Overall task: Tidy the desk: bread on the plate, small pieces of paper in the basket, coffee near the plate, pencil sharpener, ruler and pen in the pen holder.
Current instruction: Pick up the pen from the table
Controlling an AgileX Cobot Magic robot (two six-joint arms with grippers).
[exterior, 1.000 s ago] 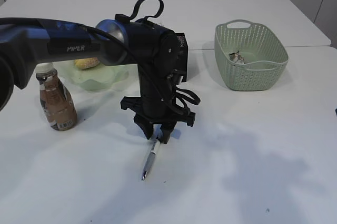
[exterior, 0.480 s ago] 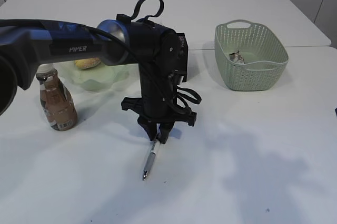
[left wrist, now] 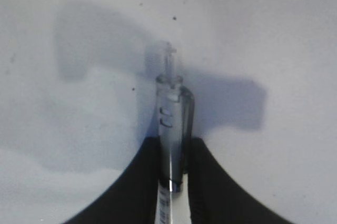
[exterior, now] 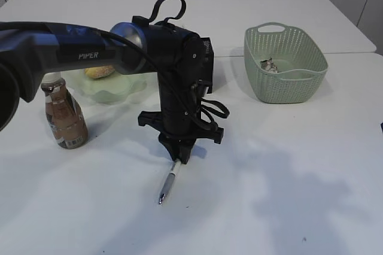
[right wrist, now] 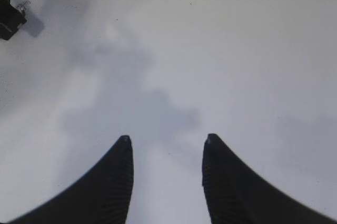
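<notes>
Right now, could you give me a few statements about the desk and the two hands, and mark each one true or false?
1. The left hand has its fingers against both sides of the clear-barrelled pen. True.
2. The golden-yellow oval bread lies in the pale green perforated plastic basket. False: it sits on the pale green wavy-rimmed glass plate.
3. The right hand grips a ruler. False: its fingers stand apart over bare white desk, with nothing between them.
4. The brown coffee bottle with a white cap stands upright. True.
5. The basket holds crumpled paper. True.
</notes>
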